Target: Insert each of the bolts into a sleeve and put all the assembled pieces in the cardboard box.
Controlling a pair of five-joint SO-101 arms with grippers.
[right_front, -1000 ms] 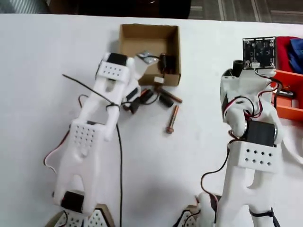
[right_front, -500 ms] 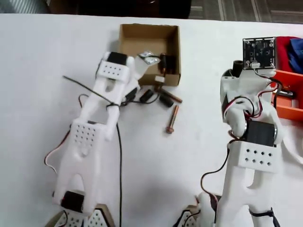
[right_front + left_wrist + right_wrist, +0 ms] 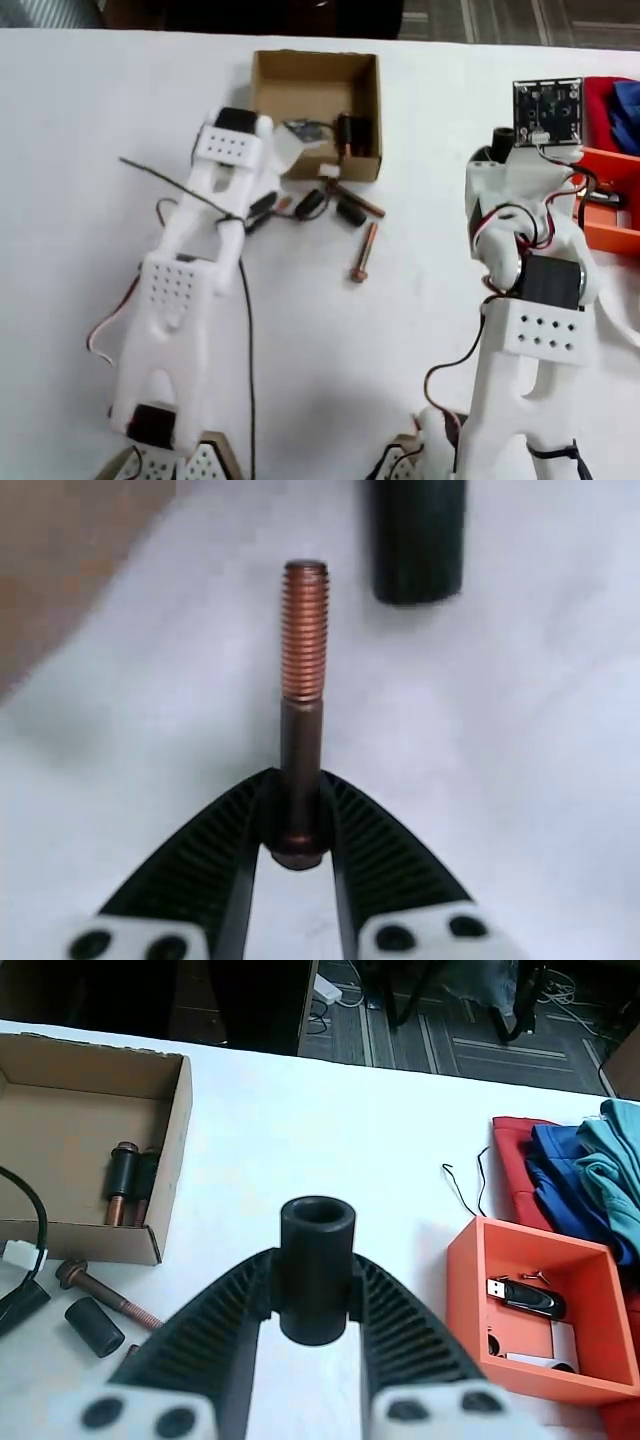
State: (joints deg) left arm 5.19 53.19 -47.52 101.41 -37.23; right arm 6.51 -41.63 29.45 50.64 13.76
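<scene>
Pinching a copper bolt (image 3: 303, 710) low down by its head, between the black ribbed fingers (image 3: 215, 850) of the left gripper (image 3: 298, 795). Closed in tight on both sides of the bolt. Sticking straight out from those fingers, with the threaded end far out over the white table (image 3: 520, 780). Just past that end and a little to one side, lying on the table, a black sleeve (image 3: 418, 540), not touching the bolt. Off at the edge, a brown bit of the cardboard box (image 3: 60, 560).

Squeezing an upright sleeve (image 3: 317, 1250) on 2 sides with the right gripper (image 3: 315, 1295), hole end up. Held up above the table, well apart from the box.

Inside the box, close to 1 wall, a done piece (image 3: 125, 1182), a bolt in a sleeve. Tight beside it, a 2nd dark piece, too hard to make out.

Just outside the box wall, flat on the table, 1 loose bolt (image 3: 100, 1295) and 1 loose sleeve (image 3: 95, 1327) right next to it. From the high view, 1 lone bolt (image 3: 364, 252) lying by itself, a bit nearer the arms.

Out past the right gripper, an orange bin (image 3: 470, 1300) with a small black stick (image 3: 525, 1298) in it. Behind the bin, red and blue cloth (image 3: 570, 1150).
</scene>
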